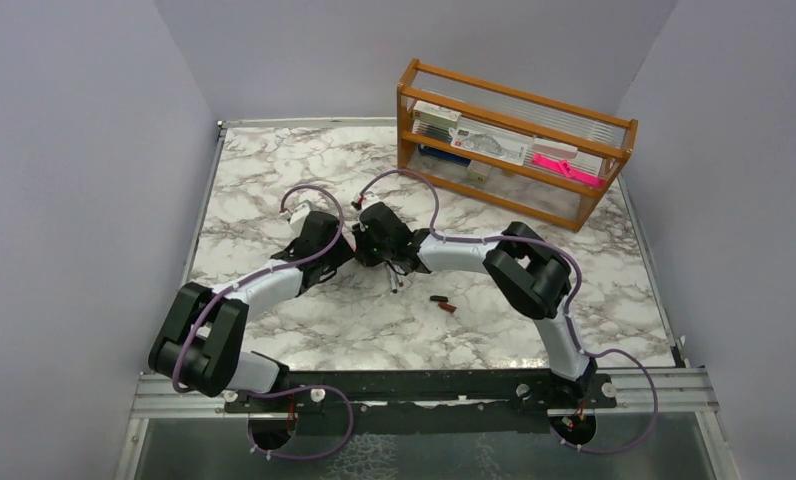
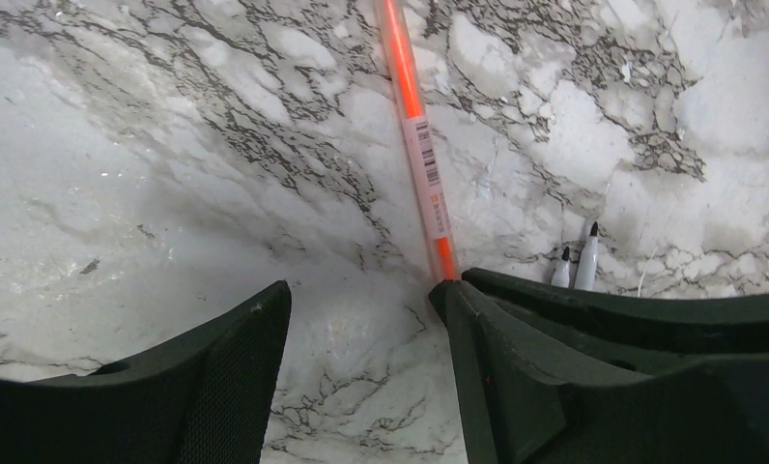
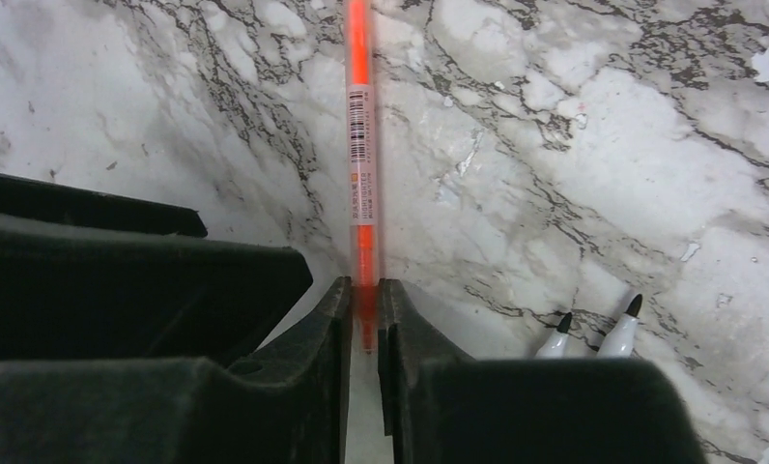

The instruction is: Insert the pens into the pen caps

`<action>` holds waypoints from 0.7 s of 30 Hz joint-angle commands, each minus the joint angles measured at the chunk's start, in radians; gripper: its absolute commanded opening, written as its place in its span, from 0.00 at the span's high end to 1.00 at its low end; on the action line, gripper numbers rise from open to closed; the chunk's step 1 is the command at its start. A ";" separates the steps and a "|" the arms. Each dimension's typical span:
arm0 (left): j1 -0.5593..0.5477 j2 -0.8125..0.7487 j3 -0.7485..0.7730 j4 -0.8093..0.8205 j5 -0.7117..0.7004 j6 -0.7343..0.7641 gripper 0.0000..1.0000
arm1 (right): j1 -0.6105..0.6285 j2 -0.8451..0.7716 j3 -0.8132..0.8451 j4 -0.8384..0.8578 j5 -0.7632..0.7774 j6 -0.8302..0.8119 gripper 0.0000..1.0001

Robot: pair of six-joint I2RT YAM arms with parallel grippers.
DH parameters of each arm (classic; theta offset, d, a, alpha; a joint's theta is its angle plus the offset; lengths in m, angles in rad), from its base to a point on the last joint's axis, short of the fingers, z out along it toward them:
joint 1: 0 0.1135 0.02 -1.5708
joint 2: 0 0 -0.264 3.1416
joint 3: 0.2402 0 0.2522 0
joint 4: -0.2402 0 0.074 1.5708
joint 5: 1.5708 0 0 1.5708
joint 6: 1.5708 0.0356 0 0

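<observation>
A wooden-framed rack with clear panels (image 1: pixel 494 197) is standing at the far right of the white marble-patterned tabletop (image 1: pixel 274 180), holding a bright pink flat strip (image 1: pixel 566 170).

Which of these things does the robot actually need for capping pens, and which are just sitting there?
Needed: orange pen, one grey pen, another grey pen, black cap, dark red cap.
Lying about: wooden rack, pink strip inside it.

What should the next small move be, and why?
Probably back the left end effector away: its jaws stand open beside the orange pen, which the right end effector grips at one end. That should clear the way to carry the pen to the caps on the table.
</observation>
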 commanded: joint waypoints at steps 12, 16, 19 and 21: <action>0.011 0.130 0.103 -0.054 -0.136 -0.157 0.37 | 0.027 -0.115 -0.143 0.090 0.014 0.009 0.74; 0.011 0.198 0.132 -0.053 -0.140 -0.164 0.38 | 0.027 -0.183 -0.209 0.102 0.021 0.010 0.74; 0.010 0.237 0.155 -0.057 -0.146 -0.175 0.39 | 0.028 -0.245 -0.259 0.105 0.019 0.010 0.74; 0.010 0.260 0.177 -0.061 -0.151 -0.173 0.39 | 0.028 -0.290 -0.295 0.108 0.020 0.013 0.74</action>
